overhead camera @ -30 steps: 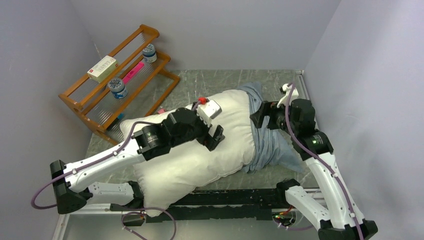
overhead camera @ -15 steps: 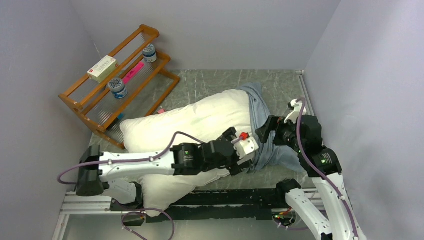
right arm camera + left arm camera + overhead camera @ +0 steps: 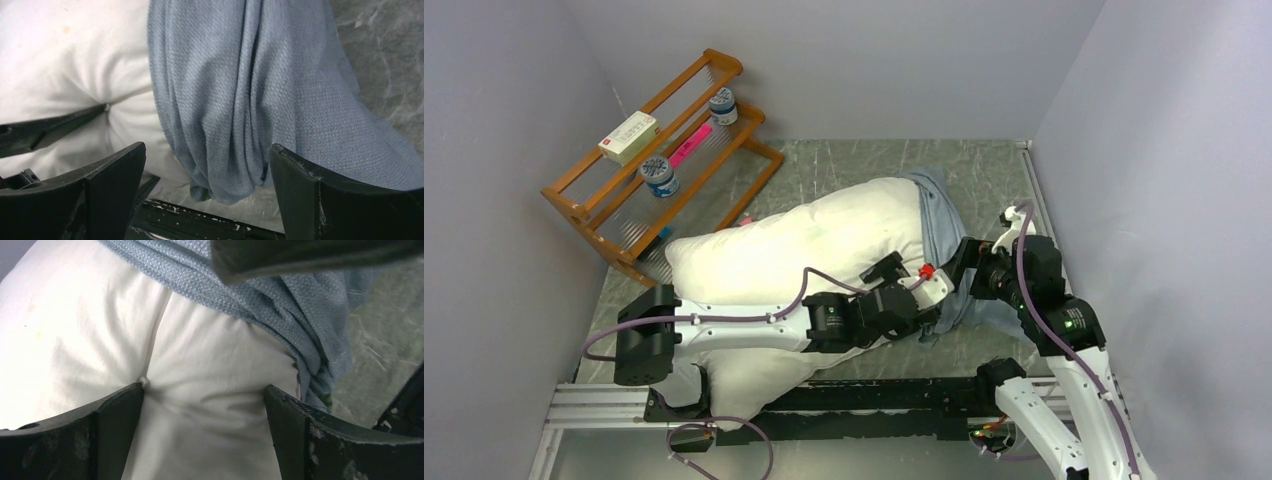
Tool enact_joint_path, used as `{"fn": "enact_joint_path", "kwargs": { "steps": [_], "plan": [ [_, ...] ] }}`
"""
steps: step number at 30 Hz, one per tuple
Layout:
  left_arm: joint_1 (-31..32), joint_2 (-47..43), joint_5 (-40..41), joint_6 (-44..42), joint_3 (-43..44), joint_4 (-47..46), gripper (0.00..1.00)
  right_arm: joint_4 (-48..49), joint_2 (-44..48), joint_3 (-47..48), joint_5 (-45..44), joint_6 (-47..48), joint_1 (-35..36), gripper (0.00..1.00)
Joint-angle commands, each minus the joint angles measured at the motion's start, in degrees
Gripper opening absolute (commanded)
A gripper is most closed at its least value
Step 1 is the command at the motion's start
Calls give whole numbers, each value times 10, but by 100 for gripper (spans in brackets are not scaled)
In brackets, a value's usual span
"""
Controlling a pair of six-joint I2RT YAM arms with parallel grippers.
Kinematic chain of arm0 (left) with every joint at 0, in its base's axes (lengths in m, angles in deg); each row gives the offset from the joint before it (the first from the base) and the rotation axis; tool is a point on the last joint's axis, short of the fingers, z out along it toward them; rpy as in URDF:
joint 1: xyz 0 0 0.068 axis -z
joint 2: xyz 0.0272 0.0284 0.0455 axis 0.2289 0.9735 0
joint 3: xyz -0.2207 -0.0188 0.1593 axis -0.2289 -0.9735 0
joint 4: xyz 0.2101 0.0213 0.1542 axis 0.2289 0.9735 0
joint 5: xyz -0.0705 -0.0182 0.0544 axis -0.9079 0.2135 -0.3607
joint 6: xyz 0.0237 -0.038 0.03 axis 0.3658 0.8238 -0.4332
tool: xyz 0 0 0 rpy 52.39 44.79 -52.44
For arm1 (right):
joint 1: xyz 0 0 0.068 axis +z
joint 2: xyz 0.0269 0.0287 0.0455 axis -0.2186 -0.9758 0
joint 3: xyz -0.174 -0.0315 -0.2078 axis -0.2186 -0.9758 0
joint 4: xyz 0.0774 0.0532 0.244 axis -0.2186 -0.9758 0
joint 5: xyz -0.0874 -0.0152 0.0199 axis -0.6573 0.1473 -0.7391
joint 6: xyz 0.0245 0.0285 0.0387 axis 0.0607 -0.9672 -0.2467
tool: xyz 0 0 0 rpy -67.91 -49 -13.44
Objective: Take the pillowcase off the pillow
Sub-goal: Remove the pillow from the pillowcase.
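Both tools are spread, gripping nothing: the left gripper (image 3: pixel 204 395) straddles a near corner of the pillow (image 3: pixel 75 330), the right gripper (image 3: pixel 207 155) the bunched pillowcase (image 3: pixel 240 100), which covers only the pillow's right end. The cloth looks thin, limp and light; its gathered folds seem best to pinch. Print on the box (image 3: pixel 628 137) in the far rack (image 3: pixel 720 62) is unreadable.

Left gripper (image 3: pixel 202 392) and right gripper (image 3: pixel 207 150) sit close together, jaws spread wide.
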Motion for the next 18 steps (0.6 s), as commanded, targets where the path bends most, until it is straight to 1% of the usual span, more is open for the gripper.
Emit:
{"fn": "enact_joint_path", "kwargs": {
  "steps": [1,5,7,11,13,17,18],
  "plan": [
    [-39,15,28,3,-21,-19,97,8,-6,-23,-14,-19,1,95],
    [-61,28,18,15,-31,-25,96,25,-21,-47,1,-30,1,93],
    [-70,32,13,20,-36,-24,94,30,-36,-54,4,-30,1,92],
    [-89,35,4,21,-46,-27,88,56,-48,-73,-36,-31,1,90],
    [-97,32,2,43,-51,-26,85,71,-50,-84,-46,-33,1,89],
    [-116,25,-2,56,-68,-22,77,95,-64,-97,-56,-35,1,87],
    [-121,22,-3,59,-73,-23,74,100,-68,-98,-58,-33,1,86]
  ]
}}
